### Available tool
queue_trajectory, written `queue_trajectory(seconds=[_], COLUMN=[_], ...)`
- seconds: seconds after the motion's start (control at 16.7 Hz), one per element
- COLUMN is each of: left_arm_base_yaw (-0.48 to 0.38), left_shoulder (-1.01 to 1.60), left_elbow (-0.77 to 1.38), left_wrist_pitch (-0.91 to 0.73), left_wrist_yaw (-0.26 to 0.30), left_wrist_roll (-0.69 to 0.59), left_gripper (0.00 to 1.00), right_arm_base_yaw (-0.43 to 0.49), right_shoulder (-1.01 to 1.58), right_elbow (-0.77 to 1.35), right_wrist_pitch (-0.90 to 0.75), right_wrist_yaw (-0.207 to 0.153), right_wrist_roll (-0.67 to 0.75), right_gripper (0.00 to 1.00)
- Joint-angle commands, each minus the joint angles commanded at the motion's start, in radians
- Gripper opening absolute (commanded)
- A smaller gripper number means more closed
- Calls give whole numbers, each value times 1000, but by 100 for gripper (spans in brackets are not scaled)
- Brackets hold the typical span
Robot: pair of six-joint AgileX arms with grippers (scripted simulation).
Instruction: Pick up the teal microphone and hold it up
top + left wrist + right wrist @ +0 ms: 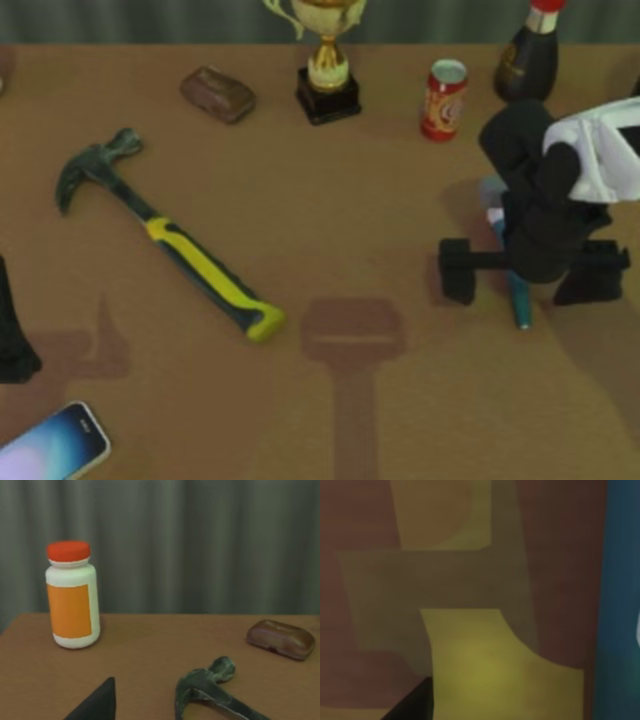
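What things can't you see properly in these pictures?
- Teal microphone, top view: the right arm covers only its middle; whether the right hand touches it cannot be told.
- Trophy, top view: cup cut off by the top edge.
- Dark bottle, top view: cap cropped by the same edge.
- Smartphone, top view: partly past the bottom-left corner.
- Hammer, left wrist view: handle runs out of frame.
- Left hand: mostly beyond the top view's left edge.

Dim, soft-edged views; blocky arm shadows cross the table (330, 200).
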Motion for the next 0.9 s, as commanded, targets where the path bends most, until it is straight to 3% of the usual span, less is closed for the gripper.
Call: queue_trajectory(seconds=[0.42,0.9], left_arm_base_yaw=[0,0], left_shoulder=[0,0], left_elbow=[0,0], left_wrist_pitch=[0,0], left_wrist_yaw=[0,0], left_wrist_roll=[0,0], left_gripper=[100,100], right_arm_base_yaw=[0,0], right_shoulder=[0,0], right_elbow=[0,0], right_wrist_pitch=[0,0], right_wrist_yaw=[0,0], right_wrist_roll=[0,0], right_gripper=[2,0])
